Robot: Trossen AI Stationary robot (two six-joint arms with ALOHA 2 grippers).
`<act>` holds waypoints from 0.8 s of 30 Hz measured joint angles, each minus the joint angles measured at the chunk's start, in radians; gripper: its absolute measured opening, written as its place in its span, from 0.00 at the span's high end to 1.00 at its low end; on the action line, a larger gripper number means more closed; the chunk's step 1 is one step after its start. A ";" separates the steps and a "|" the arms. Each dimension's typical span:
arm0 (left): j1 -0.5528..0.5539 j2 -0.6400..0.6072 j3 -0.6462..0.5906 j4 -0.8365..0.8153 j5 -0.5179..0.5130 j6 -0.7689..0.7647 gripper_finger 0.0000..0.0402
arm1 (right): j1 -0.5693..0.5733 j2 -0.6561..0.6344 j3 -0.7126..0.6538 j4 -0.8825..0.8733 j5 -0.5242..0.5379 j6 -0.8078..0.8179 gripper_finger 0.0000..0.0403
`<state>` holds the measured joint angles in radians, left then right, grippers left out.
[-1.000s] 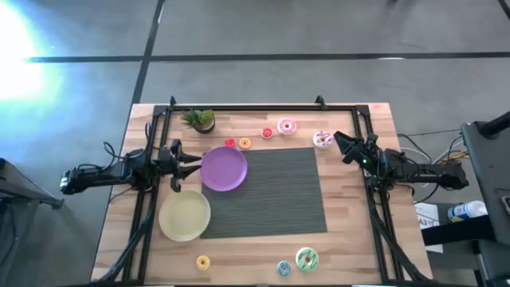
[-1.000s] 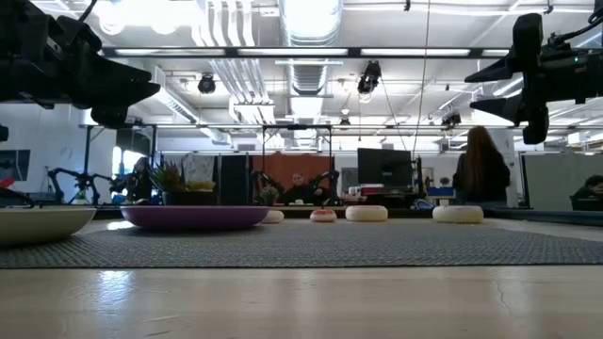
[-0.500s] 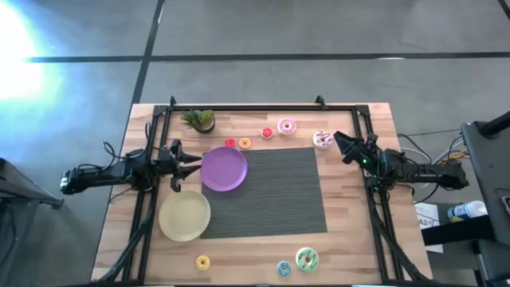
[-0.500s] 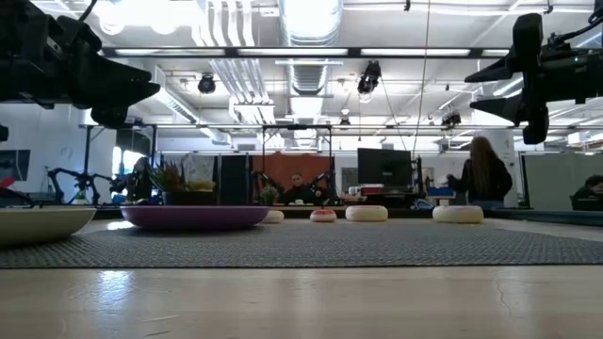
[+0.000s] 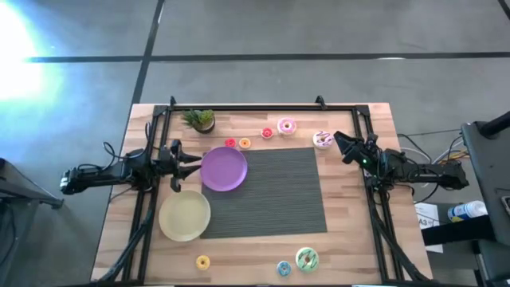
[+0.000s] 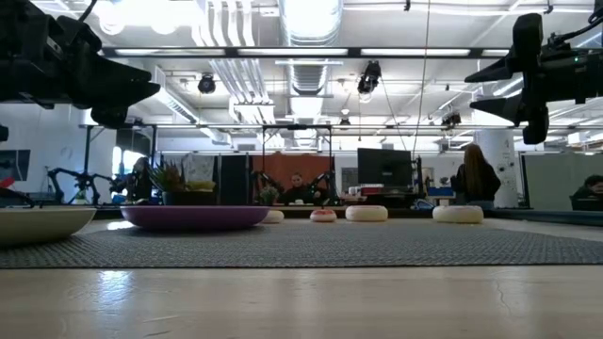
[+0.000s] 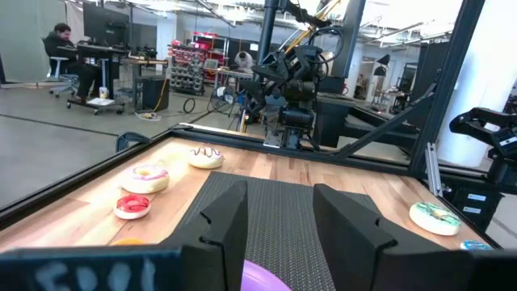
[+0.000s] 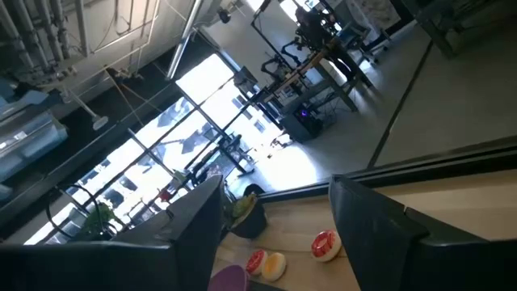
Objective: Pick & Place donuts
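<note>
My right gripper jaws spread, empty, white-sprinkled donut just beside, near tabletop far edge. My left gripper jaws spread, at purple plate.

Grey mat bare; purple plate overlaps its corner.

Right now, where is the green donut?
In the high view, the green donut lies on the bare wood below the dark mat, right of centre, beside the blue donut.
</note>
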<state>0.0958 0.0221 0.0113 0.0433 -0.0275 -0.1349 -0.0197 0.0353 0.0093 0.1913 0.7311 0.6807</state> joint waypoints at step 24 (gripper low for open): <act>0.000 0.000 0.000 0.000 0.000 0.000 0.71 | 0.000 0.000 0.000 0.000 -0.051 0.599 0.46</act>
<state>0.0958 0.0221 0.0115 0.0433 -0.0276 -0.1349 -0.0196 0.0353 0.0093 0.1913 0.6796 1.2796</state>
